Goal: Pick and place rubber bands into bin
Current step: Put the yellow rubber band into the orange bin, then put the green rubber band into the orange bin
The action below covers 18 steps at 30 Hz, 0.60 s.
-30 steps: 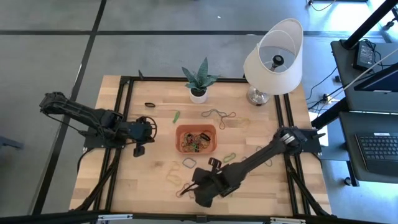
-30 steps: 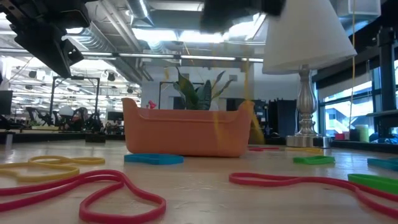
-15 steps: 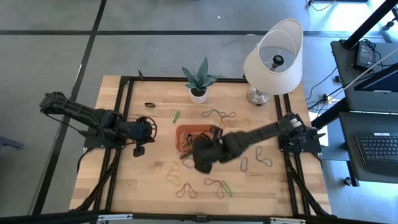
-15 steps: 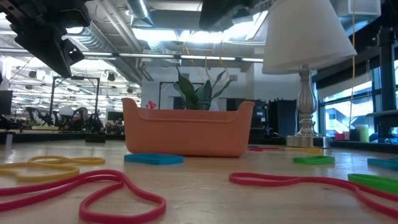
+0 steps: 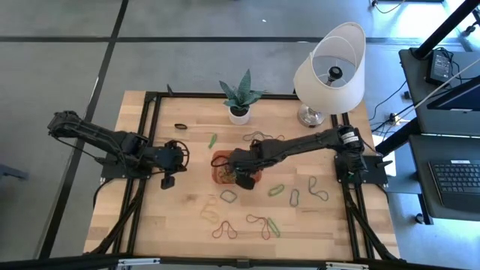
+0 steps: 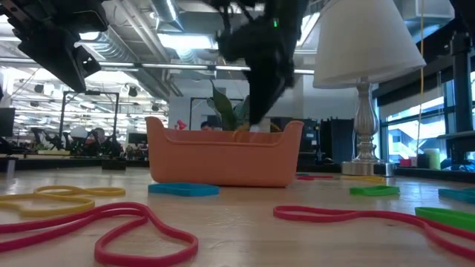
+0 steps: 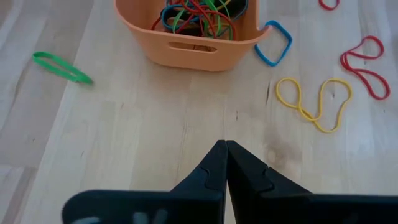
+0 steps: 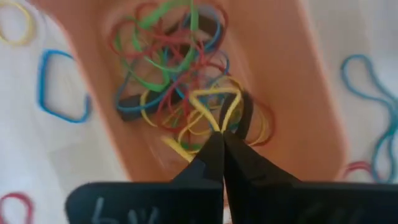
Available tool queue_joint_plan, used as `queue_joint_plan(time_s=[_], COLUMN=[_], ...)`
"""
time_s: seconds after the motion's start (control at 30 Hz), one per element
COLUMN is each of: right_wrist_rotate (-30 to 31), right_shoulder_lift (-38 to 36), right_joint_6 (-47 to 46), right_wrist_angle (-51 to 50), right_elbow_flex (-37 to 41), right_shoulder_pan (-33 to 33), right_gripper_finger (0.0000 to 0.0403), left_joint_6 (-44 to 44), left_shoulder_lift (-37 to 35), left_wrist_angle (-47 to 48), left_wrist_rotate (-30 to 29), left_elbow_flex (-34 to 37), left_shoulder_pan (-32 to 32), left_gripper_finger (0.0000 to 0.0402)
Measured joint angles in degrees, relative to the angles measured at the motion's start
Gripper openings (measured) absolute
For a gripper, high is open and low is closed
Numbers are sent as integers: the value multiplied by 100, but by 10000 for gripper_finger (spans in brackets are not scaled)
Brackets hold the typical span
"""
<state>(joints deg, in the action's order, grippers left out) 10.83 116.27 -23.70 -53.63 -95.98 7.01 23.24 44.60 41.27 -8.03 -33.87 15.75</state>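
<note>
Right tool (image 5: 241,178) is over the orange bin (image 5: 256,156), fingers clenched on a yellow rubber band (image 8: 214,102) that hangs straight below the tips, inside the bin's walls. In the low view the tool (image 6: 260,122) sits just above the rim of the bin (image 6: 223,159). My read: it's held there so the band falls onto the pile when the fingers part, not onto the counter (image 5: 187,225). Release not yet done.

Left tool (image 5: 168,180) waits well off to the bin's far side from the right tool, well above bare counter, fingers pressed together on nothing in its wrist view (image 7: 225,163). Looks parked to keep out of the right arm's reach path.

Bin contents: a tangle of red, green, blue, yellow and dark bands (image 8: 168,74). Too overlapped to count.

Loose on the counter, high view, about ten:
- blue squarish band (image 5: 229,196) just beside the right tool
- yellow twisted band (image 5: 209,210) beyond it
- red looped band (image 5: 222,229) further out, near the front edge
- red-and-green cluster (image 5: 264,223), count unclear
- green band (image 5: 277,189) and two blue bands (image 5: 295,198) (image 5: 318,187) toward the right arm's base
- small green band (image 5: 213,139) and dark band (image 5: 181,127) on the left tool's side of the bin
- dark twisted bands (image 5: 262,138) behind the bin, towards the plant pot (image 5: 239,114) and lamp (image 5: 330,71)

One bin, one pot, one lamp.
</note>
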Motion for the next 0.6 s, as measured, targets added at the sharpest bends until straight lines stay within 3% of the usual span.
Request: queue_joint_plan(time_s=[0.17, 0.6], right_wrist_rotate=[-36, -35], right_shoulder_lift=[2, 0], right_joint_6=[-23, -151], right_wrist_angle=[558, 631], right_elbow_flex=[400, 437], right_shoulder_pan=[-16, -25], right_gripper_finger=[14, 79], left_joint_6=[0, 4], left_shoulder_lift=[2, 0], left_wrist_angle=[0, -2], left_wrist_rotate=[0, 0], left_elbow_flex=[0, 0], left_shoulder_pan=[0, 0], left_gripper_finger=[5, 4])
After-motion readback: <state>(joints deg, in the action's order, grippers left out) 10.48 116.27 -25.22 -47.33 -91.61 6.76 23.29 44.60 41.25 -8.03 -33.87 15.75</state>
